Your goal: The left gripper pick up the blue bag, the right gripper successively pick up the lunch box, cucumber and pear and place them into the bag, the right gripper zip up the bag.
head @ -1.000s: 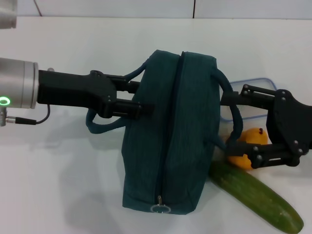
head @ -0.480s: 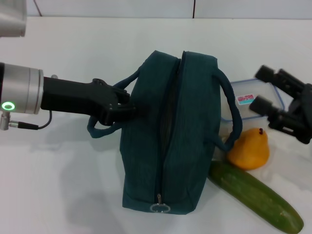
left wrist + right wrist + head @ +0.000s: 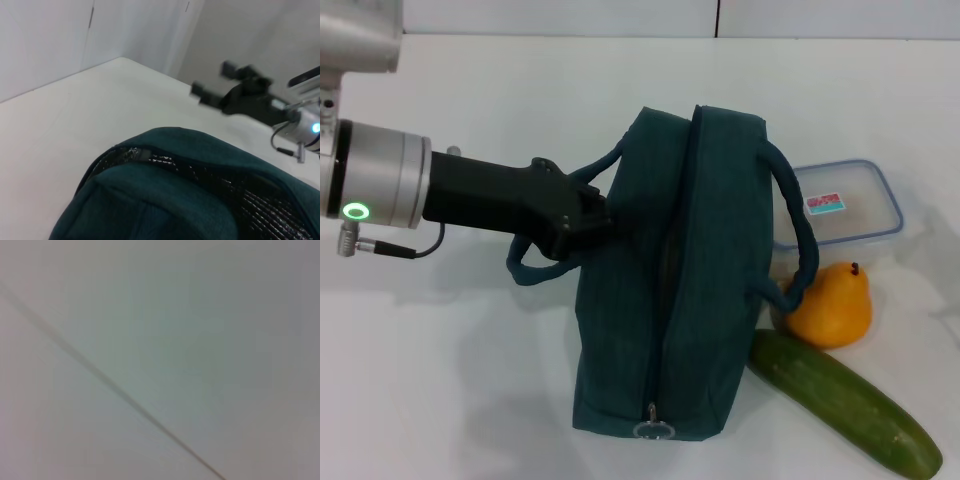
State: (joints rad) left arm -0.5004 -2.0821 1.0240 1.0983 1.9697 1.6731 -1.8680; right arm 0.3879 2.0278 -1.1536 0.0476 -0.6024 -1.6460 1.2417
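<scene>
The blue bag (image 3: 670, 290) stands near the middle of the white desk (image 3: 470, 380), its near end close to the desk's near edge, with a silver ring pull (image 3: 651, 431) at that end. There is one bag with two loop handles, one on each side. The zipper along its top is partly parted, and the left wrist view shows silver foil lining (image 3: 250, 200) inside the mouth. The left pincer (image 3: 588, 212) reaches in from the desk's left side and is clenched on the bag's left side, right against the fabric. To the right of the bag lie three things, one of each: the lunch box (image 3: 845, 205) farthest back, the pear (image 3: 832, 305) just in front of it, touching the bag's right handle, and the cucumber (image 3: 845, 405) slanting toward the near right corner, one end beside the bag's base. The right pincer (image 3: 215, 87) shows only in the left wrist view, raised beyond the bag, its two fingers parted and grasping nothing. Wide bare surface spreads along the far edge and the near left.
</scene>
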